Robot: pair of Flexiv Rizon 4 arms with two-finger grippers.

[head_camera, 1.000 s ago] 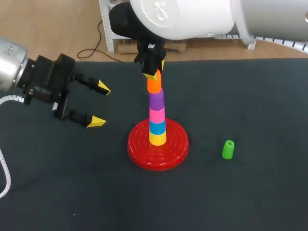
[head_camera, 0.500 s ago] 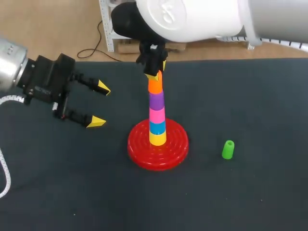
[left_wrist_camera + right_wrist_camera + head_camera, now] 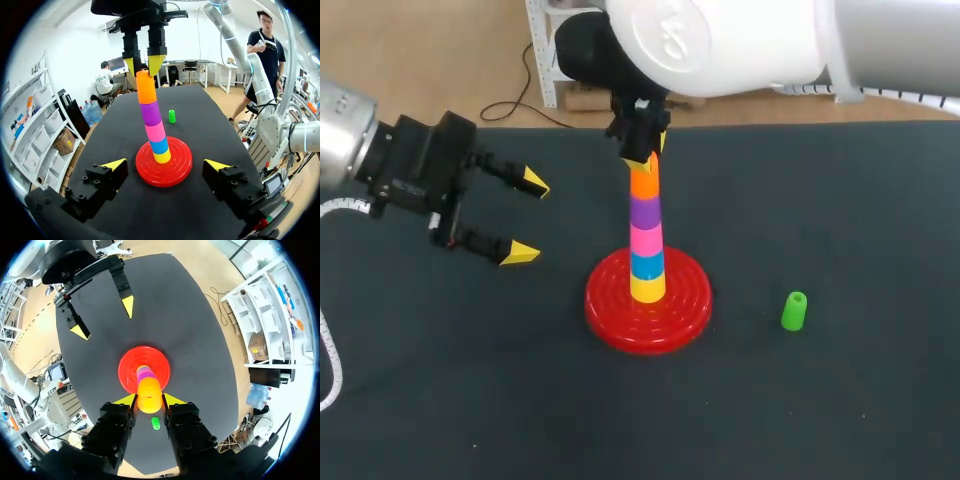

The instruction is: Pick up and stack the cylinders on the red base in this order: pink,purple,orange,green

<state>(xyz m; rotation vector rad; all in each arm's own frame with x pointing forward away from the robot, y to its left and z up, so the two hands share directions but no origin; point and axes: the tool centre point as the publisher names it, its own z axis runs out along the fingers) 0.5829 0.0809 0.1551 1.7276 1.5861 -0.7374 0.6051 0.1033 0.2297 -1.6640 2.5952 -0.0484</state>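
- Fingertips of the right gripper are pinching the top of the orange cylinder from both sides.
- Below it, the orange cylinder is sitting on the purple cylinder, which is resting on the pink cylinder, then a blue piece and a yellow piece, all on the red base.
- To the right of the base and well apart from it, the green cylinder is standing on the table.
- Off to the left of the base, the left gripper is hovering with its fingers spread wide, holding nothing.
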